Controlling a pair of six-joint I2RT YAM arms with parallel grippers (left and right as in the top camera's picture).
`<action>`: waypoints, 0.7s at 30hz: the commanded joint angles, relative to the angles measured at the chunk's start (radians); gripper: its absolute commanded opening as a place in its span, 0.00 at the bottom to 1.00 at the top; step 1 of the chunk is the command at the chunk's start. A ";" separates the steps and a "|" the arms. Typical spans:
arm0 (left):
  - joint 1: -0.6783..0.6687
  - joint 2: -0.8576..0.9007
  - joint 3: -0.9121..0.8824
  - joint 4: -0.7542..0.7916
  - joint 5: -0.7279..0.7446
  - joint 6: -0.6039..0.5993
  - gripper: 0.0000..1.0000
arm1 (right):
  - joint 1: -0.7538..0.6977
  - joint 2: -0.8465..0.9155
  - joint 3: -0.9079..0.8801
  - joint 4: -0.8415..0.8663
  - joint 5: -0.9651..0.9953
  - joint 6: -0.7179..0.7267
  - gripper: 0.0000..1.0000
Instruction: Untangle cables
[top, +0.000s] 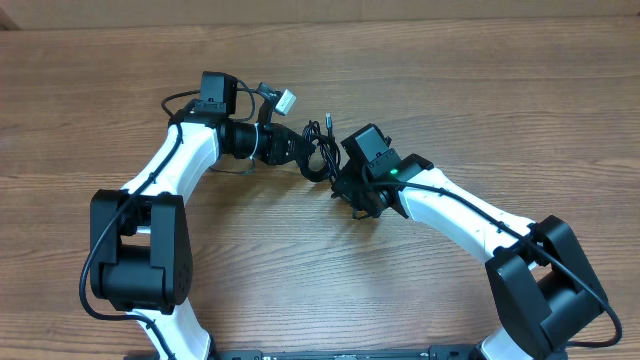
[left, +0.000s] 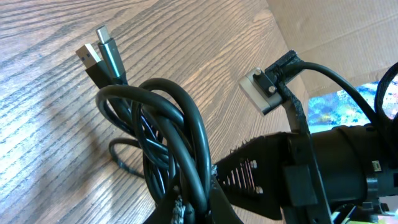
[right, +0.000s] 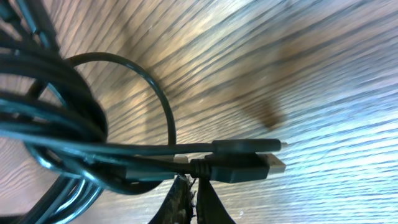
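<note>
The cables (top: 322, 152) are a bunch of thin black loops held up between my two grippers over the wooden table. In the left wrist view the bundle (left: 180, 137) rises from the jaws, with two USB plugs (left: 102, 53) sticking up at its top. My left gripper (left: 200, 210) is shut on the bundle; overhead it (top: 303, 150) is just left of the tangle. My right gripper (right: 194, 185) is shut on a cable just behind a USB plug (right: 249, 167); the loops (right: 62, 124) hang to its left. Overhead it (top: 341, 174) is at the tangle's lower right.
The wooden table (top: 500, 90) lies all around. The left gripper's own small camera sticks out on a black bracket. The left arm's own thin wire loops out beside it. The right arm's black body (left: 336, 168) is close to the bundle.
</note>
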 joint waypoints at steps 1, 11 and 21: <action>0.002 -0.030 0.022 0.002 0.043 -0.008 0.04 | 0.004 0.003 0.001 -0.003 0.072 0.001 0.04; 0.002 -0.030 0.022 0.002 0.042 -0.008 0.10 | 0.045 0.003 0.001 0.005 -0.108 -0.163 0.34; 0.002 -0.030 0.022 0.003 0.042 -0.008 0.13 | 0.063 -0.095 0.075 -0.037 -0.129 -0.368 0.15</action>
